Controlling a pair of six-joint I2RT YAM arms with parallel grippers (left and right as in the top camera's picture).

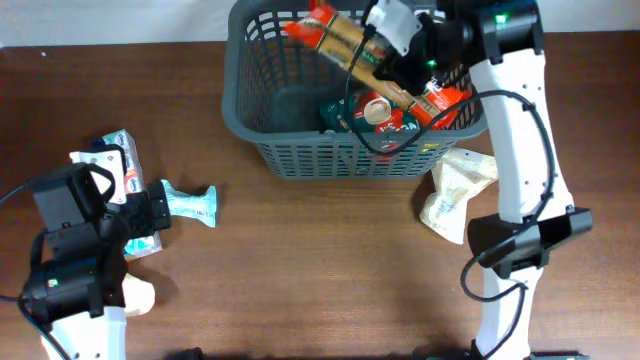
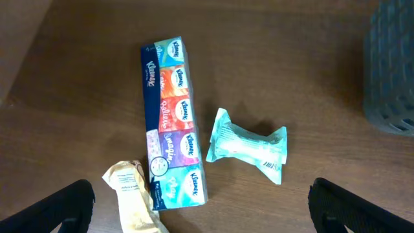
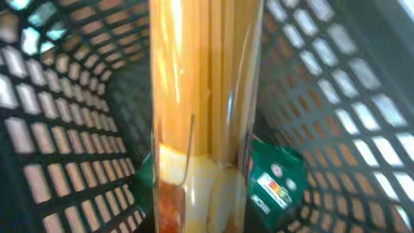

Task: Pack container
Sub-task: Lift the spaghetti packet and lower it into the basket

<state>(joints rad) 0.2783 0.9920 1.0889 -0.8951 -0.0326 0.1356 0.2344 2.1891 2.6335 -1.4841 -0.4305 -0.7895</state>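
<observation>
The dark grey slotted container (image 1: pixel 300 150) stands at the back centre and holds red and green packets. My right gripper (image 1: pixel 378 48) is over its right half, shut on a long clear spaghetti packet (image 1: pixel 345 45) that slants across the inside. In the right wrist view the spaghetti packet (image 3: pixel 204 97) fills the middle, with the container's lattice wall (image 3: pixel 58 129) around it and a green packet (image 3: pixel 275 178) below; my fingers are hidden there. My left gripper (image 2: pixel 210 223) is open and empty, above the table at the left.
A Kleenex tissue multipack (image 2: pixel 171 123), a teal packet (image 2: pixel 249 145) and a beige packet (image 2: pixel 132 200) lie on the table under the left arm. A beige pouch (image 1: pixel 460 195) lies to the right of the container. A corner of the container (image 2: pixel 391 71) shows in the left wrist view.
</observation>
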